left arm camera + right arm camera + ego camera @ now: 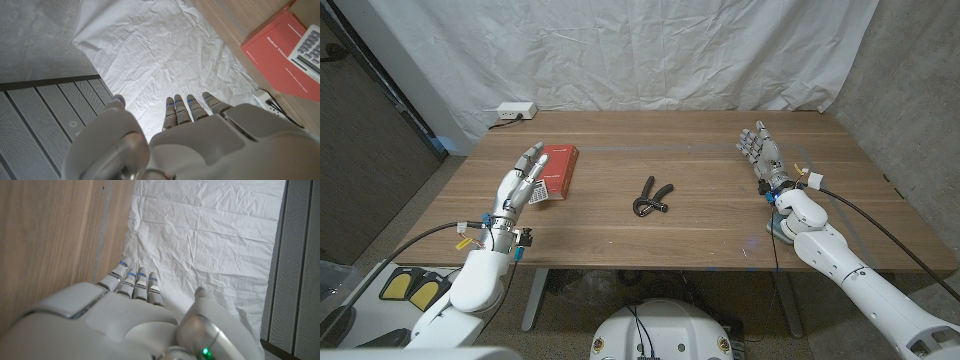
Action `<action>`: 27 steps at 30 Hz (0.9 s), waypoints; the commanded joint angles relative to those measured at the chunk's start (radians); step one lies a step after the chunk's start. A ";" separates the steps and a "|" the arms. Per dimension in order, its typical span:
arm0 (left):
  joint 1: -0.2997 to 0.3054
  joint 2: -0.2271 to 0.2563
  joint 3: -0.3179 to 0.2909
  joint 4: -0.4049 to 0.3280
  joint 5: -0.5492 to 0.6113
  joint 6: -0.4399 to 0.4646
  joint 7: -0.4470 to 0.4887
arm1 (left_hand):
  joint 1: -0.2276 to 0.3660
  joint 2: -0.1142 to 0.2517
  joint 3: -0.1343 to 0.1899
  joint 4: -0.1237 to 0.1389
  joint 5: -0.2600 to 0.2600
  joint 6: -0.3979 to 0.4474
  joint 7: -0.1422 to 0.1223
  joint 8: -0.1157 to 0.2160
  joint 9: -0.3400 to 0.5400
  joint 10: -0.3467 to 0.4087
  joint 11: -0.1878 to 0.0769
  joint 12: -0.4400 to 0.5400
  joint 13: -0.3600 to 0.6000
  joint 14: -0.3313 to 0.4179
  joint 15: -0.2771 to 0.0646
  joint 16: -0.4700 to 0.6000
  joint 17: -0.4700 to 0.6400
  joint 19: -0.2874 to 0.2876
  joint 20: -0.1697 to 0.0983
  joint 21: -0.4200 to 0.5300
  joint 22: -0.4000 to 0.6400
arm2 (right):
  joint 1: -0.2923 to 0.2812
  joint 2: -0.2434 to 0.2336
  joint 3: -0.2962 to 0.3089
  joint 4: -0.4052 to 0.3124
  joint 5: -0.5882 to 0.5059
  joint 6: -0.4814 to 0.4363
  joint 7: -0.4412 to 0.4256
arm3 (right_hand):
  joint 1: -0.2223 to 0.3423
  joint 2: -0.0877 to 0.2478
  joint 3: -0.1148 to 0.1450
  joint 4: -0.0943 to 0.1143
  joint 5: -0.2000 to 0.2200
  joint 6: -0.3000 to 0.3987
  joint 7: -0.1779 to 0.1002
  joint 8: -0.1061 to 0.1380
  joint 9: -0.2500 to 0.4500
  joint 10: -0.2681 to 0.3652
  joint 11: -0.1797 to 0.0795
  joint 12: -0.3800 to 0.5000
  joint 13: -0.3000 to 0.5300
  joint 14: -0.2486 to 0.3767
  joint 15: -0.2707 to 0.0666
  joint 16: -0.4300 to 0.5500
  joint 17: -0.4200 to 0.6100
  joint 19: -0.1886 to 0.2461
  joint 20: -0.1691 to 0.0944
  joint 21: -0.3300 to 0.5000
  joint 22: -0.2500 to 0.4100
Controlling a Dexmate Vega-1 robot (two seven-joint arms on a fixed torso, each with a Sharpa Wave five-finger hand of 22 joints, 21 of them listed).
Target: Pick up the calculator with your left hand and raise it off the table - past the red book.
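Head view: the calculator [539,192] is mostly in view beside the left hand's fingers, its keys showing, on the near part of the red book [558,170]; the left wrist view shows its keys [311,49] at the frame edge, cut off, lying on the book's cover [280,47]. Whether the fingers touch the calculator cannot be settled from the head view; in the wrist view the fingers [182,111] reach forward side by side, straight, with the thumb set apart, and nothing is held between them. The left hand stands at the book's left edge, angled toward it. The right hand [765,160] stands well to the right of the book, near the table's right edge [880,190], fingers extended and close together, empty; its wrist view shows the same [134,282]. A black hand gripper tool [651,198] lies to the right of the book, with bare wood between them. A white power strip [515,111] sits beyond the book at the far table edge.
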 commanded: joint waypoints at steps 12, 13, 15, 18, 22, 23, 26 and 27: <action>0.058 -0.053 -0.074 0.009 0.080 -0.055 0.027 | 0.025 0.005 -0.002 -0.012 0.013 0.037 0.002 0.007 0.004 0.036 0.004 0.003 0.004 0.034 -0.015 0.004 0.004 0.039 -0.069 0.011 0.007 | -0.010 0.005 0.004 -0.012 0.008 -0.001 -0.014 | 0.005 0.007 0.002 -0.007 -0.002 0.008 -0.003 -0.002 0.005 0.012 0.000 -0.007 0.004 0.014 -0.001 0.000 0.004 0.013 -0.004 -0.006 0.006; 0.058 -0.060 -0.074 0.014 0.082 -0.059 0.030 | 0.026 0.004 -0.003 -0.013 0.013 0.039 0.001 0.007 0.004 0.039 0.004 0.003 0.004 0.037 -0.016 0.005 0.004 0.043 -0.068 0.012 0.007 | -0.010 0.007 0.004 -0.011 0.010 -0.002 -0.014 | 0.005 0.007 0.002 -0.007 -0.002 0.008 -0.004 -0.002 0.005 0.012 0.000 -0.007 0.004 0.015 -0.001 0.000 0.004 0.013 -0.004 -0.007 0.006; 0.052 -0.068 -0.071 0.027 0.077 -0.074 0.027 | 0.028 0.004 -0.003 -0.014 0.014 0.043 0.001 0.008 0.004 0.046 0.004 0.005 0.004 0.038 -0.017 0.004 0.004 0.044 -0.068 0.012 0.007 | -0.010 0.007 0.004 -0.011 0.011 -0.004 -0.015 | 0.005 0.007 0.002 -0.007 -0.003 0.008 -0.004 -0.002 0.005 0.013 0.000 -0.007 0.004 0.015 -0.001 0.000 0.004 0.014 -0.004 -0.007 0.006; 0.070 -0.064 -0.084 0.009 0.088 -0.047 0.025 | 0.030 0.003 -0.005 -0.016 0.016 0.054 0.000 0.010 0.004 0.051 0.001 0.005 0.004 0.048 -0.017 0.005 0.004 0.052 -0.071 0.014 0.007 | -0.013 0.003 0.004 -0.017 0.005 -0.011 -0.025 | 0.005 0.007 0.001 -0.008 -0.003 0.010 -0.004 -0.001 0.005 0.013 0.000 -0.007 0.004 0.015 -0.001 0.000 0.004 0.014 -0.003 -0.008 0.006; 0.092 -0.081 -0.102 -0.008 0.110 -0.053 0.042 | 0.032 0.002 -0.005 -0.017 0.017 0.055 0.001 0.009 0.004 0.054 -0.002 0.004 0.004 0.050 -0.019 0.005 0.004 0.057 -0.072 0.015 0.007 | -0.017 0.003 0.007 -0.018 0.006 -0.006 -0.028 | 0.005 0.008 0.001 -0.008 -0.003 0.009 -0.004 -0.002 0.005 0.014 -0.001 -0.007 0.004 0.015 0.000 0.000 0.004 0.015 -0.004 -0.008 0.006; 0.092 -0.083 -0.103 -0.008 0.111 -0.053 0.040 | 0.033 0.001 -0.006 -0.017 0.017 0.056 0.002 0.009 0.004 0.058 -0.003 0.005 0.004 0.050 -0.019 0.004 0.004 0.058 -0.072 0.015 0.007 | -0.017 0.003 0.007 -0.018 0.006 -0.006 -0.028 | 0.005 0.008 0.001 -0.008 -0.003 0.009 -0.004 -0.001 0.005 0.014 -0.001 -0.007 0.004 0.016 0.000 0.000 0.004 0.015 -0.003 -0.008 0.006; 0.104 -0.098 -0.111 -0.013 0.139 -0.060 0.055 | 0.034 0.000 -0.007 -0.018 0.018 0.059 0.001 0.009 0.004 0.060 -0.004 0.005 0.004 0.054 -0.020 0.005 0.004 0.060 -0.072 0.014 0.007 | -0.021 0.002 0.012 -0.018 0.009 -0.001 -0.026 | 0.005 0.008 0.001 -0.009 -0.004 0.011 -0.004 -0.001 0.005 0.015 0.000 -0.007 0.004 0.016 0.000 0.000 0.004 0.015 -0.003 -0.009 0.006; 0.107 -0.102 -0.115 -0.015 0.151 -0.056 0.060 | 0.035 0.000 -0.007 -0.018 0.018 0.062 0.001 0.010 0.004 0.061 -0.003 0.005 0.004 0.055 -0.020 0.004 0.004 0.060 -0.072 0.015 0.007 | -0.022 0.002 0.013 -0.018 0.010 -0.001 -0.026 | 0.006 0.008 0.001 -0.009 -0.004 0.011 -0.004 -0.001 0.005 0.016 0.000 -0.007 0.004 0.016 0.000 0.000 0.004 0.015 -0.003 -0.009 0.006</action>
